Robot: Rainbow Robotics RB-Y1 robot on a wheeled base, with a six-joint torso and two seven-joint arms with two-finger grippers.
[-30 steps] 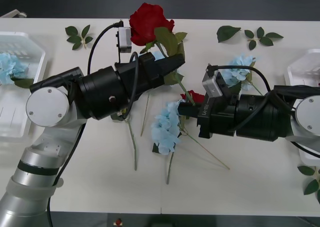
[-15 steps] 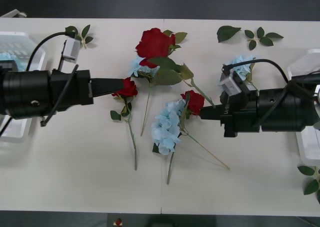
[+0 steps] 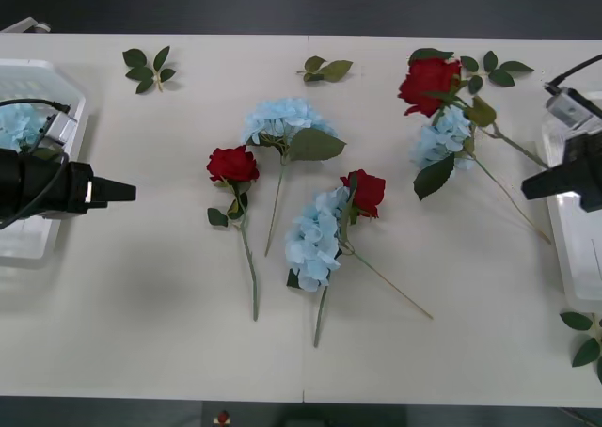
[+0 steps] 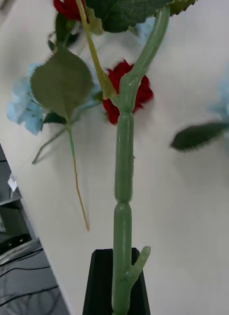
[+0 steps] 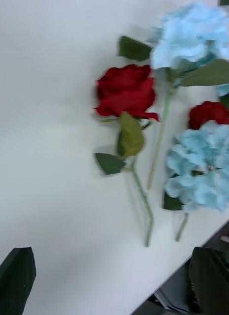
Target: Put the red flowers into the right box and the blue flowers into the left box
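Observation:
My right gripper [image 3: 530, 190] is at the table's right side, just in front of the white right box [image 3: 576, 248]. It is shut on the green stem [image 4: 124, 197] of a large red flower [image 3: 429, 79], which hangs over a blue flower [image 3: 440, 137]. My left gripper [image 3: 128, 193] is open and holds nothing; it is beside the white left box [image 3: 28, 74], where one blue flower [image 3: 17, 124] lies. On the table between them lie two red flowers [image 3: 232, 164] [image 3: 365, 190] and three blue flowers [image 3: 282, 118] [image 3: 314, 235]. The left wrist view looks at a red flower [image 5: 126, 91].
Loose green leaf sprigs lie along the far edge [image 3: 146, 68] [image 3: 324, 68] [image 3: 489, 68] and at the near right corner [image 3: 588, 338]. The flowers' stems cross the table's middle. Bare tabletop runs along the near edge and between the left box and the flowers.
My right gripper has pulled far to the right, carrying the large red flower from the centre to above the right-hand blue flower. My left arm has drawn back left to its box.

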